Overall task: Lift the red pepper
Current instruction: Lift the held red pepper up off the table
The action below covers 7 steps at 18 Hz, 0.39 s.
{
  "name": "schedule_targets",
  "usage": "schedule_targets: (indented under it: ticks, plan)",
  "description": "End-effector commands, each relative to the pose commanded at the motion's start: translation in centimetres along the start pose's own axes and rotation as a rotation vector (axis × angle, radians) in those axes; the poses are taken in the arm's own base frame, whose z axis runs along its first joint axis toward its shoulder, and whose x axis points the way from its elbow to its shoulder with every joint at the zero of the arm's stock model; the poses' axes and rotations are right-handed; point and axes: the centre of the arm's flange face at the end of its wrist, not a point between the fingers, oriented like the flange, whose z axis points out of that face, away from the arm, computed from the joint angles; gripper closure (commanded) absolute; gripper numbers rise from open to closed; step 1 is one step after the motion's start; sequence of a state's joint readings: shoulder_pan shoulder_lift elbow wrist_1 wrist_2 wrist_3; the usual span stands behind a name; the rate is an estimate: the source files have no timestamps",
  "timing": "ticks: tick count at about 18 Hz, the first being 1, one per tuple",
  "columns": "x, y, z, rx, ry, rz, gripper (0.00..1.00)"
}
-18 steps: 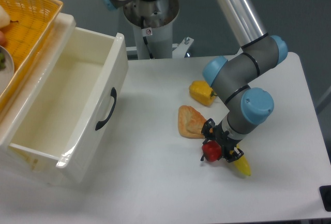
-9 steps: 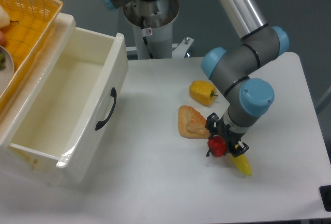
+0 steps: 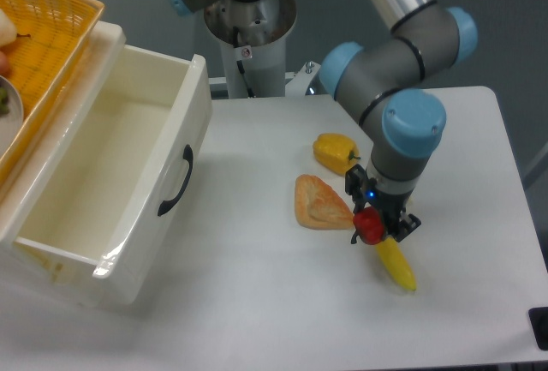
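white table [image 3: 257,242], banana [image 3: 396,264], yellow pepper [image 3: 335,152], pastry [image 3: 318,202]

On your table [image 3: 257,302], the open drawer [image 3: 111,182] fills the left side, its handle facing right, and a basket [image 3: 43,28] sits behind it at the far left. The arm's base [image 3: 248,37] stands at the back edge. Right of centre you have the bread slice [image 3: 318,202], with the yellow pepper [image 3: 334,150] just behind it. The gripper [image 3: 377,221] hangs right of the bread, the red pepper [image 3: 370,225] between its fingers, over the rear end of the banana [image 3: 396,264], which runs toward the front.
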State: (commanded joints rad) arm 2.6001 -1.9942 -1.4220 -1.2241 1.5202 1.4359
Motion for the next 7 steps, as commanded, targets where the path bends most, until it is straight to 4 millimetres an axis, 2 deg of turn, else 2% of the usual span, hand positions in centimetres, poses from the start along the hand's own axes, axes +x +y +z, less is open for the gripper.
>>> schedule_targets:
  ticks: [3, 7]
  plan:
    - [-0.6, 0.3, -1.2, -0.039, -0.032, 0.001, 0.77]
    - [-0.9, 0.4, -1.4, -0.045, -0.036, -0.001, 0.77]
